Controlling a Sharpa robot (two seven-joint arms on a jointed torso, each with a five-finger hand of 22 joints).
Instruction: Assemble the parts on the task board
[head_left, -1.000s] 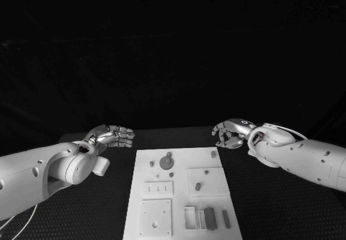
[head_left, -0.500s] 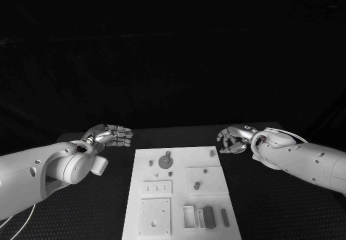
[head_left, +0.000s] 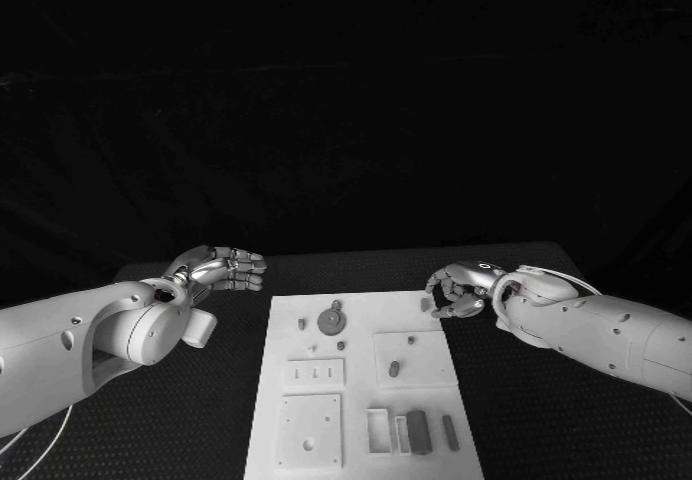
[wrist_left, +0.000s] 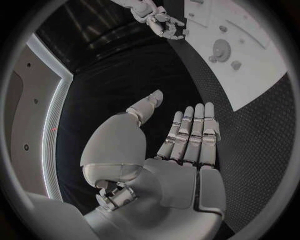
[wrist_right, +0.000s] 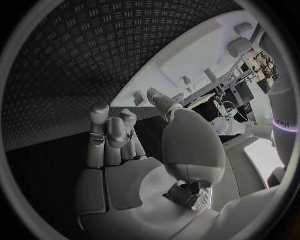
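The white task board (head_left: 368, 400) lies in the middle of the black table, also seen in the left wrist view as task board (wrist_left: 250, 65). Grey parts lie on it: a round disc (head_left: 332, 321), small pegs (head_left: 394, 369), a dark block (head_left: 418, 431) and a thin bar (head_left: 450, 431) near its front. A small piece (head_left: 427, 304) sits by the far right corner. My right hand (head_left: 459, 288) hovers at that corner, fingers loosely curved with the thumb apart, holding nothing (wrist_right: 112, 135). My left hand (head_left: 224, 268) hangs left of the board's far edge, fingers straight and holding nothing (wrist_left: 187, 135).
Black patterned table top (head_left: 534, 410) surrounds the board on both sides. Raised white plates (head_left: 312, 432) and a recessed tray (head_left: 382, 435) sit on the board's near half.
My right hand has come down and inward to the board's far right corner. The left hand has hardly moved.
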